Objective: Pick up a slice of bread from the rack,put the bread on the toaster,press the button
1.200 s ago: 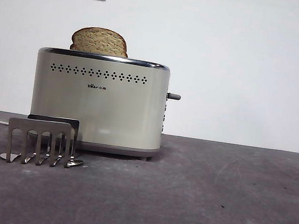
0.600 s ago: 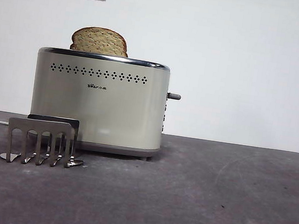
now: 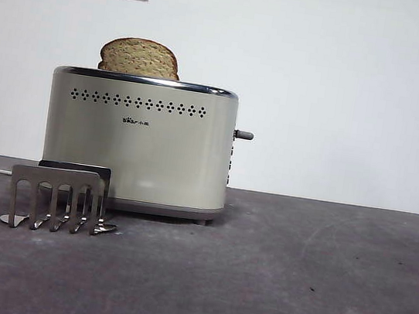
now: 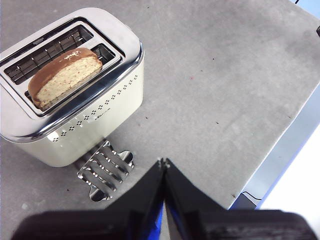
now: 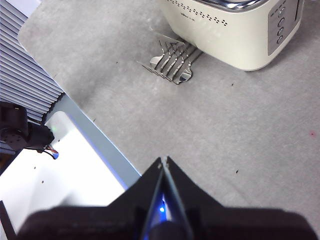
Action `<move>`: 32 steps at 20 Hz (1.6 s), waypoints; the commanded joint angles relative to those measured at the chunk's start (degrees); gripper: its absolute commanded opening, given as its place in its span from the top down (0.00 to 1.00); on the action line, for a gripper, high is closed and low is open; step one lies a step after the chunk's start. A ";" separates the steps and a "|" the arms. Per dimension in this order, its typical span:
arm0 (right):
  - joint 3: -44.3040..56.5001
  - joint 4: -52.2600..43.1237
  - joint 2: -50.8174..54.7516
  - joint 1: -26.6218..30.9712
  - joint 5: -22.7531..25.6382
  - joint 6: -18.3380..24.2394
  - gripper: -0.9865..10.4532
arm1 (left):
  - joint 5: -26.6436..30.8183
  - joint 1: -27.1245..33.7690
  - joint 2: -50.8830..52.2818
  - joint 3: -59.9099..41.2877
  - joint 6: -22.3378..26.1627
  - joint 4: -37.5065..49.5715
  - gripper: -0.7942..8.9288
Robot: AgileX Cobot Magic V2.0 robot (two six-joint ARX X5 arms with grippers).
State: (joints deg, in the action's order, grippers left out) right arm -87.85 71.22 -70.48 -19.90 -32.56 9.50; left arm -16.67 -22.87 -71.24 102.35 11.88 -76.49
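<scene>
- The table point(image 3: 294, 278) carries the toaster point(image 3: 138, 143), which stands upright with its chrome rim up.
- The slice of bread point(image 3: 140, 57) sits in the toaster's slot nearer the front camera, its rounded top rising above the rim toward 12 o'clock.
- The rack point(image 3: 57, 198) stands empty, just beside the toaster's base at about 7 o'clock in the front view.
- The left gripper point(image 4: 163, 162) hangs high, jaws closed together on nothing, well apart from the bread.
- The right gripper point(image 5: 163, 160) is likewise pressed closed and empty, well apart from toaster and rack.
- The button point(image 3: 244, 135) juts out at 3 o'clock from the toaster's narrow end.
</scene>
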 commanded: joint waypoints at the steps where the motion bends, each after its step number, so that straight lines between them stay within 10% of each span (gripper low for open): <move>1: 0.35 0.00 0.11 0.02 -0.04 0.46 0.91 | -0.11 -0.22 0.09 0.24 -0.11 -1.27 0.92; 9: 0.35 0.00 0.11 0.02 -0.04 0.46 0.91 | 2.12 7.30 11.65 -3.13 6.16 14.71 0.92; 19: 0.35 0.00 0.11 0.02 -0.04 0.46 0.91 | 4.70 23.10 47.43 -55.69 5.27 64.61 0.92; 32: 0.35 0.00 0.11 0.02 -0.07 0.46 0.91 | 4.79 23.71 64.41 -94.14 1.53 72.39 0.92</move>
State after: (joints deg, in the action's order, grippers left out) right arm -87.85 71.22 -70.48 -19.86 -32.56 9.50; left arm -11.94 0.64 -7.03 8.62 14.09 -4.71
